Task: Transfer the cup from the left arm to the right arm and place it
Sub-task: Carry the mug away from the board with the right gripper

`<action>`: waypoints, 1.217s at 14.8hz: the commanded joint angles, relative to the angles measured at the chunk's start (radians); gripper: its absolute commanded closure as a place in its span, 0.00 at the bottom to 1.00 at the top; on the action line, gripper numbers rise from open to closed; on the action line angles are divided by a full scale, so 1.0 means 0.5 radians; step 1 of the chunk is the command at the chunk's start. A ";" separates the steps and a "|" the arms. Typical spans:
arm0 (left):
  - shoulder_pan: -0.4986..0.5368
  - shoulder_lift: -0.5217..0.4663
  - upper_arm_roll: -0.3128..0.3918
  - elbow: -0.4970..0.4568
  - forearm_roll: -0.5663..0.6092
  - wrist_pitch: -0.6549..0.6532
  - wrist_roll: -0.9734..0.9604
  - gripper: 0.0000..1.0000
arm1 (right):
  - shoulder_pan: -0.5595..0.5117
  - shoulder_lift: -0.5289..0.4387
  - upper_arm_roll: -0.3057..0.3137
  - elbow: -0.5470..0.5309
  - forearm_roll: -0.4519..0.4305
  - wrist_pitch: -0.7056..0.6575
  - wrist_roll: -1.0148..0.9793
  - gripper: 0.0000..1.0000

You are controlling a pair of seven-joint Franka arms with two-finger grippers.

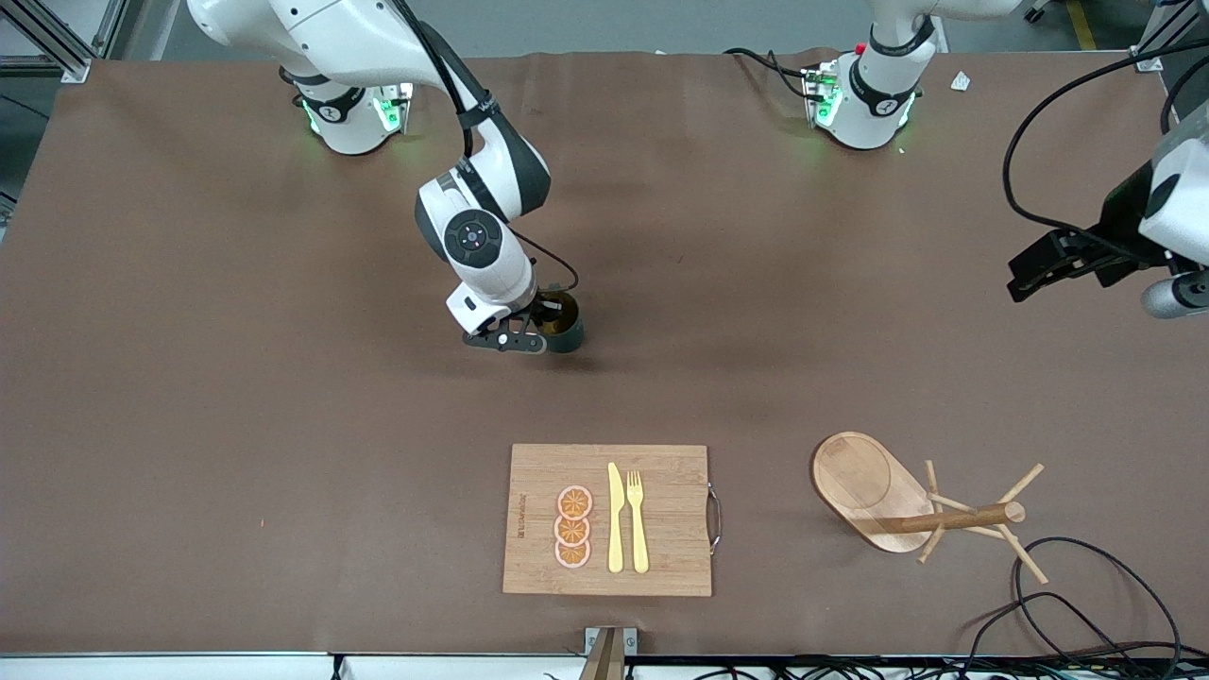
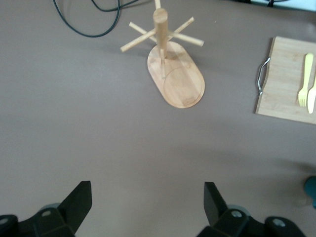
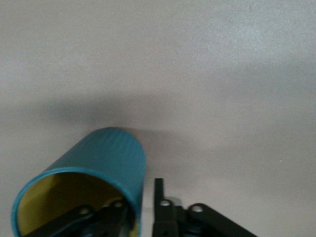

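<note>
You see the right gripper (image 1: 536, 326) fingers closing on the cup (image 1: 561, 321) rim; the left gripper (image 2: 148, 203) waits, fingers spread.

The right arm reaches out from its base over the middle of the counter, its wrist bent downward. The right gripper (image 1: 546, 326) is low near the counter, its fingers (image 3: 159, 197) closing on the rim of the cup (image 1: 564, 323), one inside the wall and one outside. The left arm waits, raised over its own end of the counter. The left gripper (image 1: 1018, 276) hangs in the air with its fingers (image 2: 79, 202) spread wide apart and nothing between them.
</note>
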 commanded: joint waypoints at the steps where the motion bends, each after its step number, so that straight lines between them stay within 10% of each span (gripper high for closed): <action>1: 0.171 -0.081 -0.154 -0.037 -0.022 -0.092 0.095 0.00 | -0.037 -0.052 -0.004 0.052 0.040 -0.081 -0.021 1.00; 7: 0.420 -0.253 -0.317 -0.227 -0.022 -0.148 0.402 0.00 | -0.561 -0.055 -0.020 0.497 0.007 -0.658 -0.725 1.00; 18: 0.470 -0.281 -0.428 -0.236 0.076 -0.178 0.439 0.00 | -1.402 0.074 -0.014 0.469 -0.484 -0.533 -2.028 1.00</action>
